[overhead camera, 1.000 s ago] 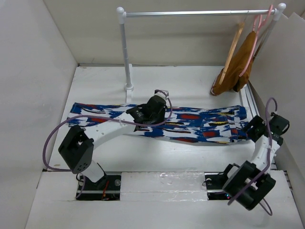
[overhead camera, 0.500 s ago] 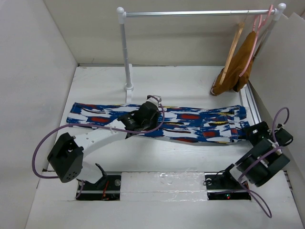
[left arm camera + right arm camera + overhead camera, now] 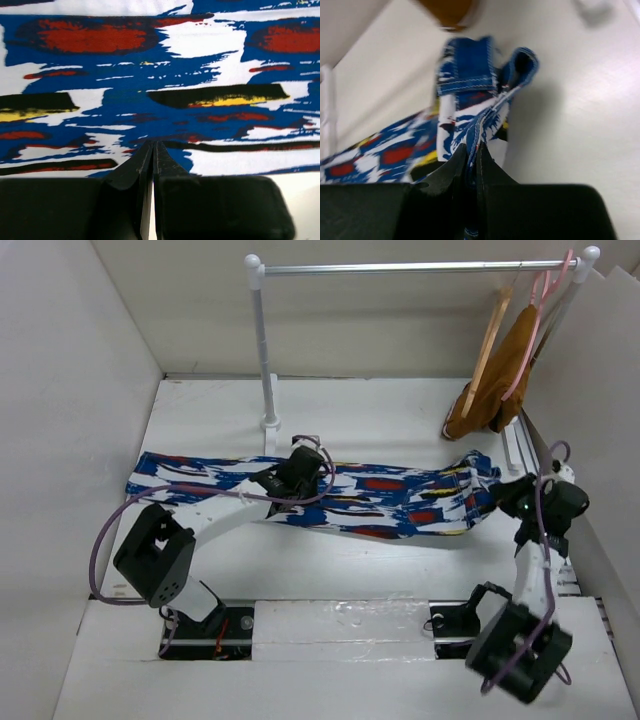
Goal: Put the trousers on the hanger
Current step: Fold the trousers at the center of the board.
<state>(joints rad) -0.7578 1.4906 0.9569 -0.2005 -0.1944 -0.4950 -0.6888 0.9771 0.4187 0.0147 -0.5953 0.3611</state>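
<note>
Blue trousers (image 3: 380, 495) slid left; right tool (image 3: 471, 149) just clamped waist end, bunching it. Left tool (image 3: 152, 144) shut mid-trousers. Lift can start.

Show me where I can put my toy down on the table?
Bare table lies behind the trousers, between the rack post and the brown garment, and in front of them, before the arm bases. Along the trousers it is crowded.
</note>
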